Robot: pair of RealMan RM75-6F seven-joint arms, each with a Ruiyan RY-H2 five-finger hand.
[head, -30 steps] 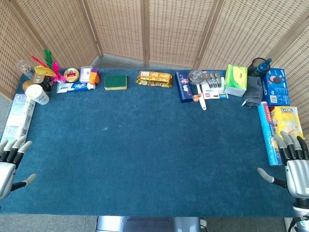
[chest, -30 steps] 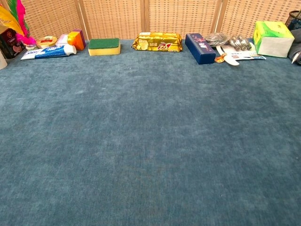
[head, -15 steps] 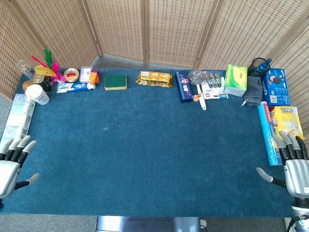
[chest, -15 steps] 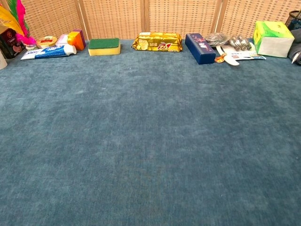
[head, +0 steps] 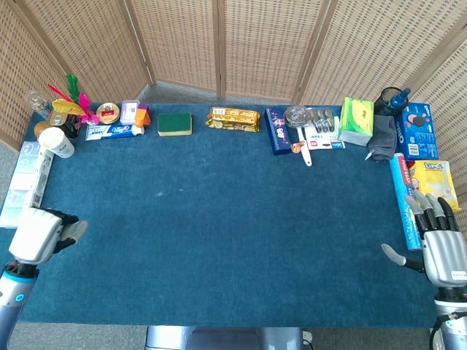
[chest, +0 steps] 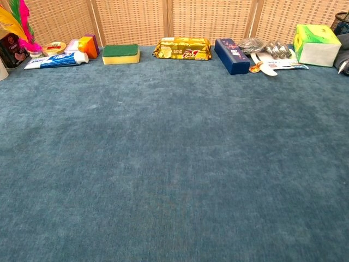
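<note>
A: Head view first, from the left. Our left hand (head: pixel 44 235) has swung in from the near-left corner and now sits over the table (head: pixel 233 219), its pale back turned up towards us.

B: A second ago we saw its fingers spread at the edge. Now only a few tips (head: pixel 74 230) poke out to the right, so we cannot tell whether it is released or clenched. We see nothing in it.

A: Agreed. The thing nearest to it is the flat white and pale-blue box (head: pixel 25 179), lying lengthwise along the left edge, just beyond the hand and apart from it. The white cup (head: pixel 56 142) stands at the box's far end.

B: So we judge the left side has only drawn closer; no contact yet.

A: On the right, our right hand (head: pixel 441 251) has crept a little forward. It is released, fingers fanned apart and thumb stuck out to the left, holding nothing.

B: Its fingertips appear in view by the near end of the long blue box (head: pixel 403 200), which runs along the right edge with the yellow packet (head: pixel 433 182) beside it. We cannot tell whether they touch.

A: The chest view shows neither hand.
</note>
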